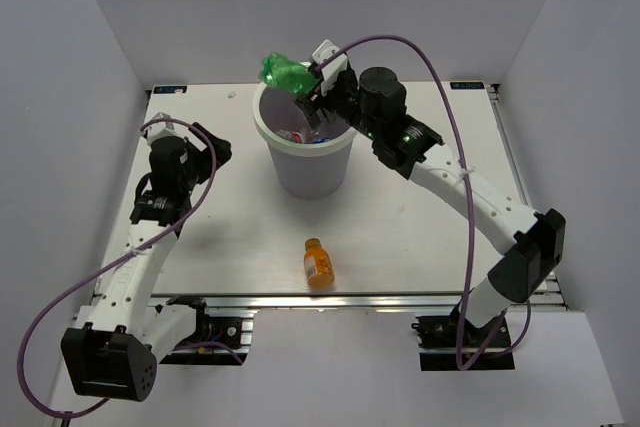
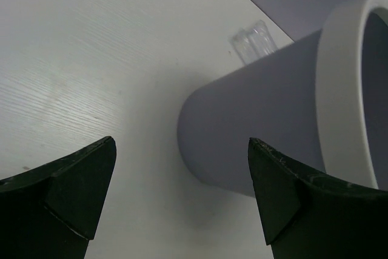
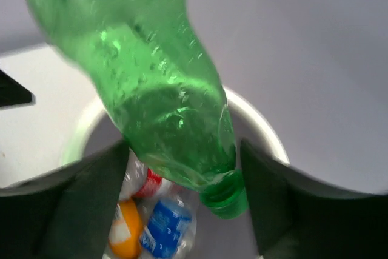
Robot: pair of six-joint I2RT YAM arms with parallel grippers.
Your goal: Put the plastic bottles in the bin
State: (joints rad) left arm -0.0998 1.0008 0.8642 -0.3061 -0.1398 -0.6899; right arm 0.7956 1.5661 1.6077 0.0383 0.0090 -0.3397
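The white bin (image 1: 310,175) stands at the table's back middle. My right gripper (image 1: 312,97) is over its rim with its jaws spread wide. The green bottle (image 1: 285,75) hangs cap down between the fingers, over the bin's opening. In the right wrist view the green bottle (image 3: 163,89) has a small gap to the right finger (image 3: 273,198). Inside the bin lie an orange bottle (image 3: 121,228), a blue-label bottle (image 3: 160,225) and a red-label bottle (image 3: 151,183). Another orange bottle (image 1: 318,263) lies on the table near the front. My left gripper (image 1: 212,142) is open and empty, left of the bin (image 2: 267,119).
A small clear plastic piece shows just beyond the bin in the left wrist view. White walls enclose the table (image 1: 230,237) on the left, back and right. Purple cables loop off both arms.
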